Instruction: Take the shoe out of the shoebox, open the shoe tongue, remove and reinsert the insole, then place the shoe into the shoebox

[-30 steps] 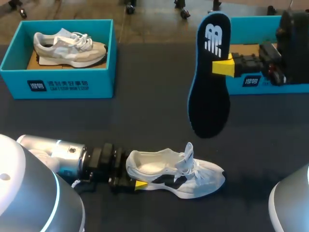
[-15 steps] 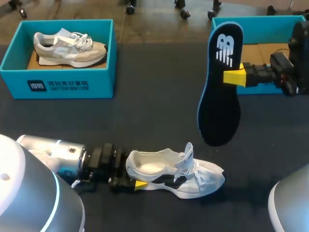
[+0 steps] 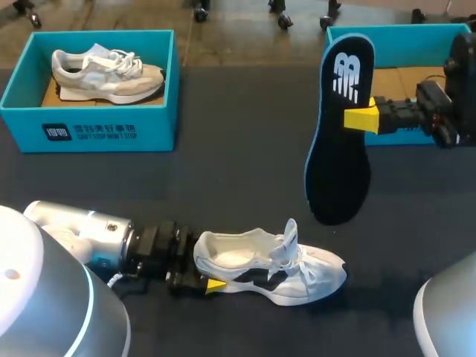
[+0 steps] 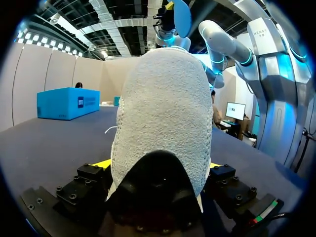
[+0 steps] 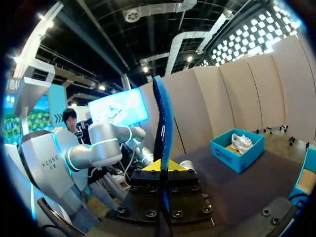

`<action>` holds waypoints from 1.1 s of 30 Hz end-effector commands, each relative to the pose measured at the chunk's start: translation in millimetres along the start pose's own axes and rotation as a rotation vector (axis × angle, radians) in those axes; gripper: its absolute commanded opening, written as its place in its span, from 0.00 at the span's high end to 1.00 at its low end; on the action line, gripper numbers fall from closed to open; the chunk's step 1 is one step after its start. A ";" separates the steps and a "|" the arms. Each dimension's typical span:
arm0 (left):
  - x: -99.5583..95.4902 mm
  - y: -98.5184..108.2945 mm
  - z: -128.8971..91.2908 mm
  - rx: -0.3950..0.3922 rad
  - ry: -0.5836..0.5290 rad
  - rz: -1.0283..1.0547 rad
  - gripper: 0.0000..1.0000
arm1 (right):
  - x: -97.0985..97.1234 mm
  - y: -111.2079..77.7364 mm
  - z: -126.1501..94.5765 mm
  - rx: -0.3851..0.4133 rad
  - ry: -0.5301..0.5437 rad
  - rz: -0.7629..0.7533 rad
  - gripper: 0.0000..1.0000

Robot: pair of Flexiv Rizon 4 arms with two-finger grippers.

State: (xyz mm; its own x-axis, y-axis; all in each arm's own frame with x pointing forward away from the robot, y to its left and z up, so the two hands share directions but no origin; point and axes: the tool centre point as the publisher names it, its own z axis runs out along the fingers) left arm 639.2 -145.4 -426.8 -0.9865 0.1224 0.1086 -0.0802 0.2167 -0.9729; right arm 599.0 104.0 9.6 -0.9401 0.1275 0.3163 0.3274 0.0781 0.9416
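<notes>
On the dark table (image 3: 238, 171), a teal cardboard box (image 3: 89, 132) holding a grey-and-beige trainer (image 3: 104, 73) is sitting at far left. Nearer, the white-and-black mesh sneaker (image 3: 268, 266) is being clamped at its heel by the left gripper (image 3: 207, 269), tongue (image 3: 288, 236) raised. Rightward, the black foam insole (image 3: 338, 149) is being pinched aloft, toe down, by the right gripper (image 3: 361, 119) before the open teal shoebox (image 3: 416, 31). Gripped at one edge, the insole risks swinging, snagging the collar (image 3: 230, 239) and buckling on reinsertion.

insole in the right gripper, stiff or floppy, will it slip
Probably semi-stiff: the insole hangs nearly straight below the right gripper. Likely light, since it looks thin edge-on. It may pivot, being pinched at one spot.
</notes>
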 end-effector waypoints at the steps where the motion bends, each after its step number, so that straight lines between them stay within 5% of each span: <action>1: 2.6 2.8 -5.0 0.002 -0.007 -0.004 0.00 | 5.6 -5.3 -2.6 -0.007 -0.010 0.000 1.00; 33: 8.3 -20.3 -55.0 -0.140 -0.051 -0.045 0.00 | -32.2 -7.2 -4.9 -0.023 -0.006 0.010 1.00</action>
State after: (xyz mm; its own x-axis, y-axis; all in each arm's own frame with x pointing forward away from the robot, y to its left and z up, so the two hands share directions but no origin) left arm 644.1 -98.5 -402.6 -0.9881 0.0677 0.1380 -0.1069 0.3428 -0.9333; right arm 620.0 90.4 -5.0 -0.9354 0.1412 0.3242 0.3341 0.0525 0.9411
